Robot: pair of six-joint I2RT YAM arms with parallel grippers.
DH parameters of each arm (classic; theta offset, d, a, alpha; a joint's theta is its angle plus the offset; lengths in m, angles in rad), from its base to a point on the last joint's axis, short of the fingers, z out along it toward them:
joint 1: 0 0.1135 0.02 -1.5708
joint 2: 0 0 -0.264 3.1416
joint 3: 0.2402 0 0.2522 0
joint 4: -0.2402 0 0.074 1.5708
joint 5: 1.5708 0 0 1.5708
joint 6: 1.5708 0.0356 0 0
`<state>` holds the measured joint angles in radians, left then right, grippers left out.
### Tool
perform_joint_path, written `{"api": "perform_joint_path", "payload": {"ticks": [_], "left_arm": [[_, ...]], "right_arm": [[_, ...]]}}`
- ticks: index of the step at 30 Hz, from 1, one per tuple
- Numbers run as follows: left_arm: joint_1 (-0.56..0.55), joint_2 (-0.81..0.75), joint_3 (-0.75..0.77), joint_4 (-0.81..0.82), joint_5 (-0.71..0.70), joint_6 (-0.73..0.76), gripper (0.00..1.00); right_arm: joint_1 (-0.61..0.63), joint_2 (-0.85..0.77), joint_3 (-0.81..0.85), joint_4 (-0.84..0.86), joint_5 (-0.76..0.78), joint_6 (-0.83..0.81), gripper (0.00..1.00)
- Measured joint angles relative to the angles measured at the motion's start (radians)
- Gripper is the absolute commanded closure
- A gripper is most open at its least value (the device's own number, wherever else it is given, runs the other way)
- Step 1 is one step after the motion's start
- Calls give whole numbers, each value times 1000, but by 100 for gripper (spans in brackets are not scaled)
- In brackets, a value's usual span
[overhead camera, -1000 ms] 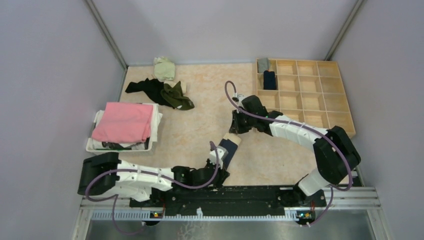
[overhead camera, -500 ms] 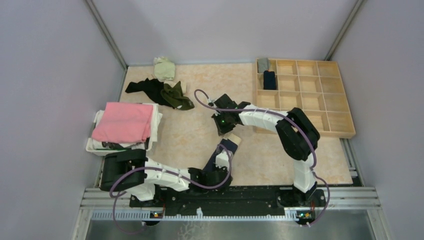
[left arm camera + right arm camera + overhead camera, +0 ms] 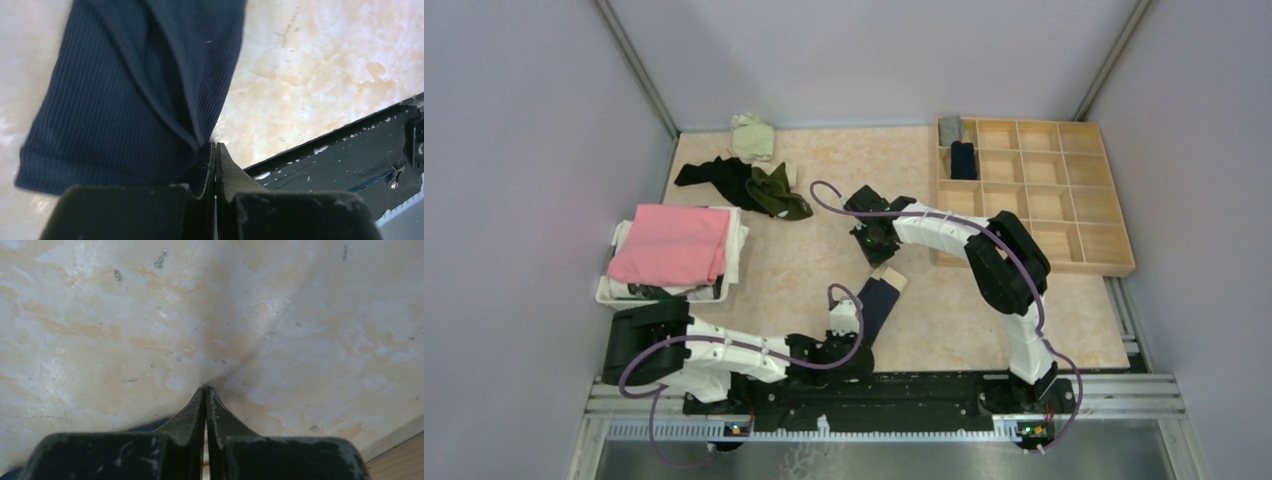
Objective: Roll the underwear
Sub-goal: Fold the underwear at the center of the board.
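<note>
Navy underwear (image 3: 879, 300) sits near the middle of the counter's (image 3: 824, 170) near edge. It's folded into a narrow strip, flat, no roll started. The long axis slants from the near edge toward the far right corner, with the beige waistband (image 3: 890, 279) at the far end.

Left claw (image 3: 215, 146) is clenched on the strip's near end. The creases run straight into its tips, so it reads as a pinch on a corner of the cloth. Right claw (image 3: 206, 389) is clenched on nothing, tips down at bare counter just past the waistband end, toward the far edge. Can't tell if it touches the cloth.

So the strip lies between the two claws, left at the near end, right closest to the waistband. The roll likely has to run along that slanted axis. Thin knit could slip out of the pinch.

Heap of underwear (image 3: 754, 185) lies in the far left corner, well apart. Rolled pieces (image 3: 963, 158) are in the wooden divider box (image 3: 1064, 240) at the far right.
</note>
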<state>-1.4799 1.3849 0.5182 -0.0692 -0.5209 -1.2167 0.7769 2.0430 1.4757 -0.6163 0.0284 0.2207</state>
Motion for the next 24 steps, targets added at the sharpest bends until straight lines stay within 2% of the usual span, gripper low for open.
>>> {"api": "perform_joint_path", "payload": {"ticks": [6,12,16,24], "left_arm": [[1,-122,-58,-140,-45,-115,100],[59,-192,-82,-233,-75,-124,100],[153,-231,-99,-250,-79,-62,100],[356,-251,-109,-200,-50,199,100]], "right_arm": [[0,2,6,-29,66,-6,100],[0,-27,-38,-21,71,-9,100],[-1,-94,-135,-11,45,-8,100],[0,-222,-314,16,-23,13,100]]}}
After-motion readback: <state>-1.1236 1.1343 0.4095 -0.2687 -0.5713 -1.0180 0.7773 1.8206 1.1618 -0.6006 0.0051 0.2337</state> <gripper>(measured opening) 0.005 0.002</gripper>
